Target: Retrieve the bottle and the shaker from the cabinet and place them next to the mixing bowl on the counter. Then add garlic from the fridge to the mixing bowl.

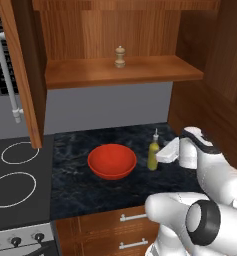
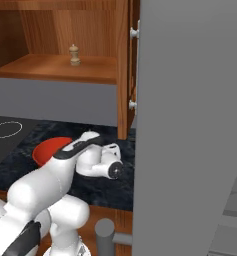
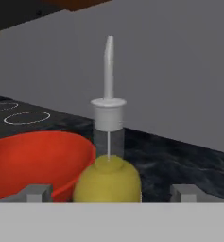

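Observation:
The bottle (image 3: 107, 179), yellow-bodied with a white pouring spout, stands upright on the dark counter (image 1: 90, 187) just right of the red mixing bowl (image 1: 111, 161). It also shows as the small yellow bottle (image 1: 153, 154) in the left base view. My gripper (image 3: 112, 194) is open, one fingertip (image 3: 38, 193) on each side of the bottle and both apart from it. The wooden shaker (image 1: 120, 57) stands alone on the open cabinet's shelf (image 1: 140, 74); the right base view has the shaker (image 2: 74, 55) too. The garlic is out of view.
The cabinet door (image 1: 20, 65) hangs open at the left over the stove top (image 1: 15, 175). A tall grey fridge side (image 2: 190, 125) fills the right. A wooden wall (image 1: 210, 100) borders the counter on the right. Drawers (image 1: 125, 230) sit below the counter edge.

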Controlling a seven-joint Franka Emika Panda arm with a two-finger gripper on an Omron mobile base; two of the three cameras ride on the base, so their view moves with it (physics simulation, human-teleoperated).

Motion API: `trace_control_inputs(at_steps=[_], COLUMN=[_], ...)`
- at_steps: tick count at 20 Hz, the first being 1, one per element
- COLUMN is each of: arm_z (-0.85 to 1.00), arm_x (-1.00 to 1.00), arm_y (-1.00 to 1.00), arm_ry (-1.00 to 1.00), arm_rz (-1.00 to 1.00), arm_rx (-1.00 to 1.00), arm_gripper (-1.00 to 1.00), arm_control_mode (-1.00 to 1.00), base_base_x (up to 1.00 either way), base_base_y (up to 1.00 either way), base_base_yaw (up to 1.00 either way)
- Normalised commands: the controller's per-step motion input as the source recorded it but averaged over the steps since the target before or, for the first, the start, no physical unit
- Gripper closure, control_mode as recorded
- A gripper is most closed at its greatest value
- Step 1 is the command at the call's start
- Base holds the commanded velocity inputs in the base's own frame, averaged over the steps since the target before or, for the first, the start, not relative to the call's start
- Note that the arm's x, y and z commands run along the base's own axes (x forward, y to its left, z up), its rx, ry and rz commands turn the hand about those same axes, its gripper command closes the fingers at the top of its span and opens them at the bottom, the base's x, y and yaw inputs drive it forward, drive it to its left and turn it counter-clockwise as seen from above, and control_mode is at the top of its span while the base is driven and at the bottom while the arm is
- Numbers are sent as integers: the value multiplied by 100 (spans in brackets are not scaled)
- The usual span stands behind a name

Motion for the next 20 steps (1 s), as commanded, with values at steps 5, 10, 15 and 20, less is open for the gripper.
trace_control_inputs(at_steps=[5, 10, 15, 20], arm_z=[61, 64, 61, 59], arm_x=[-24, -15, 0, -7], arm_y=[3, 0, 0, 0], arm_ry=[13, 19, 32, 34], arm_rz=[-7, -8, -5, -3], arm_rx=[-14, -14, -21, -16], arm_gripper=[-100, -100, -100, -100], arm_control_mode=[-100, -100, -100, -100], base_base_x=[0, 0, 0, 0], base_base_y=[0, 0, 0, 0], base_base_yaw=[0, 0, 0, 0])
